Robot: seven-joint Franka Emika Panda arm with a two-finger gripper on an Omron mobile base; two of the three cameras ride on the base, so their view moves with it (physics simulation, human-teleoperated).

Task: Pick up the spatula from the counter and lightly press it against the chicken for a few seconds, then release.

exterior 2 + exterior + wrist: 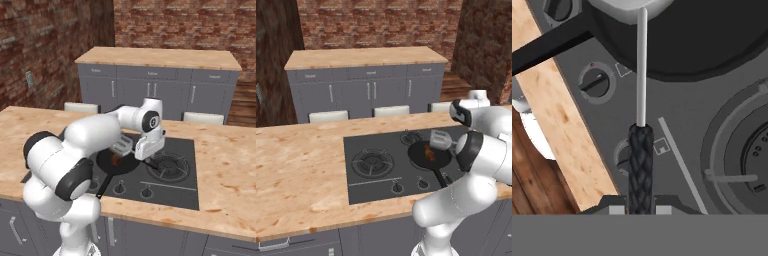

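Claw (641, 206) is clamped on the spatula (641, 155), jaws tight on the dark braided grip right at the butt end. The braid looks grippy, so I doubt it slips along the handle; twist in the jaws is my bigger worry. Ahead of the claw the thin pale shaft runs straight out over the hob (677, 115), with a control knob (596, 82) to one side and a burner (747, 145) to the other. The shaft is slim, so I'd expect some flex: light tool, long lever, small wrist moves get big at the tip. Furthest out, the pale blade sits over the black pan (712, 45), by the chicken (429, 152); can't tell if it's touching. Chicken is small and loose, so I reckon it'll skid. Press gently, straight down.
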